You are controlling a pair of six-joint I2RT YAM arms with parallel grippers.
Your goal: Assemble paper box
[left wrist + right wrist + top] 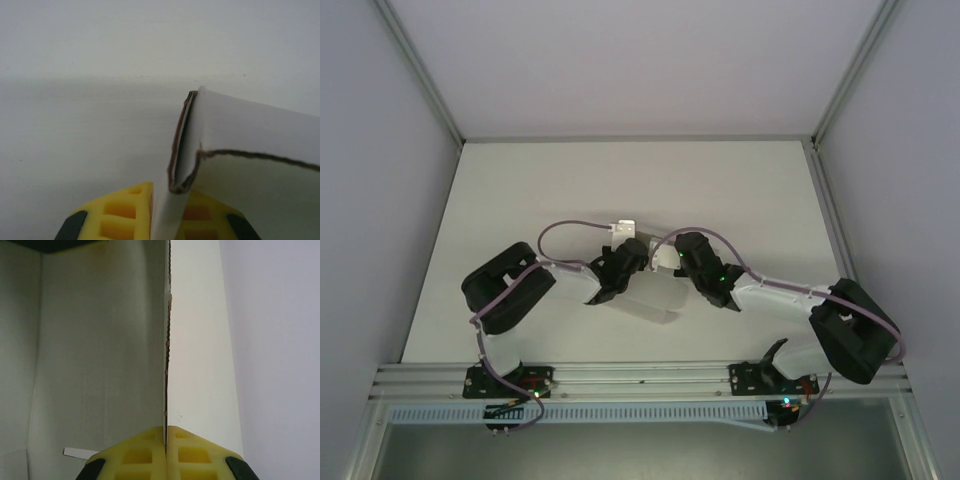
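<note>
the paper box [666,258] was plain white thin card with a raw brown cut edge, partly folded, sitting between the two wrists at the middle of the table [520,200]. both arms bent inward, elbows out, wrists almost meeting. the left gripper [167,200] was clenched on a folded panel. the right gripper [166,437] pinched a wall's edge, its yellow fingers [135,455] pressed together.
</note>
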